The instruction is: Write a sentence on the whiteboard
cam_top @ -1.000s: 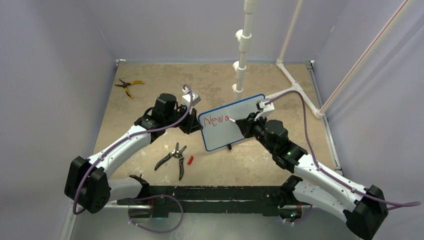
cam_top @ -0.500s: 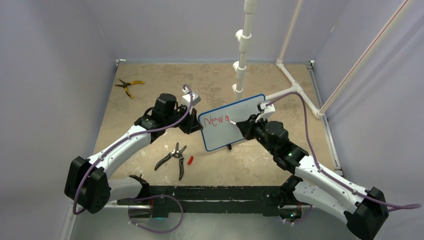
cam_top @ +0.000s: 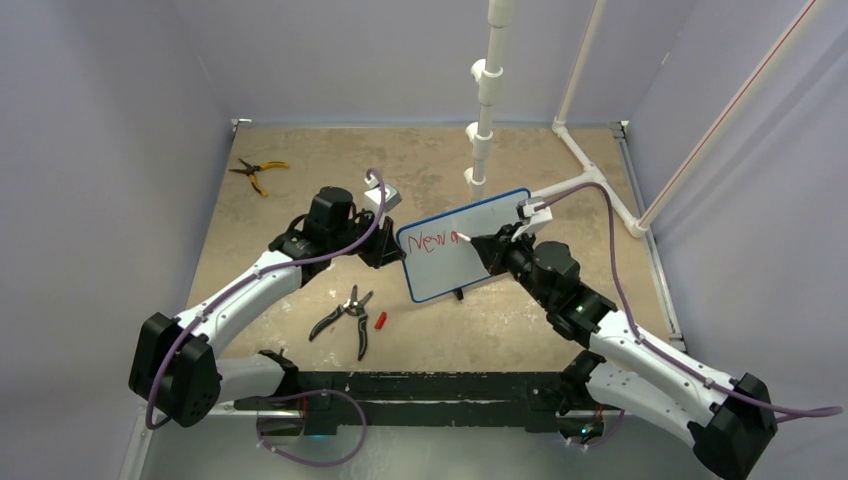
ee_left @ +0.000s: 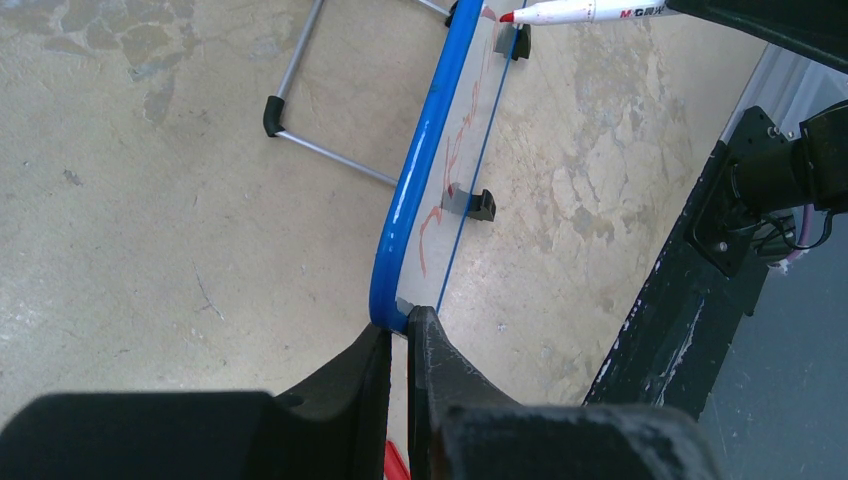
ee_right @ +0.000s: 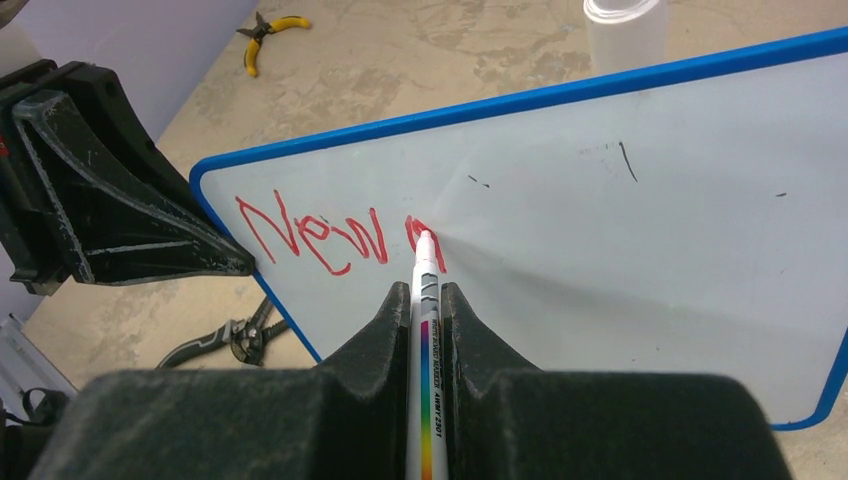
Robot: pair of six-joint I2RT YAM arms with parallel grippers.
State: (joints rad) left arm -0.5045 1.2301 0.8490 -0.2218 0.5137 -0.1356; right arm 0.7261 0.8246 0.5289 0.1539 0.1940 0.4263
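Whiteboard (cam_top: 462,245) stands propped on its feet at mid-desk, face tilted toward the right arm.

Left tool (ee_left: 398,335): jaws nearly together, pinching the blue frame at the board's 9 o'clock edge, nearer the upper corner. Judged to be steadying it.

Right tool (ee_right: 425,292): fingers closed snug around a white marker (ee_right: 425,255), red tip touching the board face.

Sentence (ee_right: 320,235): so far "New" in red, upper row, toward the 10 o'clock corner of the face as the right wrist sees it. One more red stroke begun just at 3 o'clock of the "w", right at the tip.

Step in hand: writing, early on. One word down, second word's first letter under way; most of the face is bare.

Next move likely calls for finishing this letter with light, even pressure, then working toward 3 o'clock along the same row. The left grip must hold firm so the board does not skid or tip back.

Containers: none seen. Loose on the desk: yellow pliers (cam_top: 258,172) at 10 o'clock of the board, black cutters (cam_top: 345,315) and a small red cap (cam_top: 380,320) at 7 o'clock.
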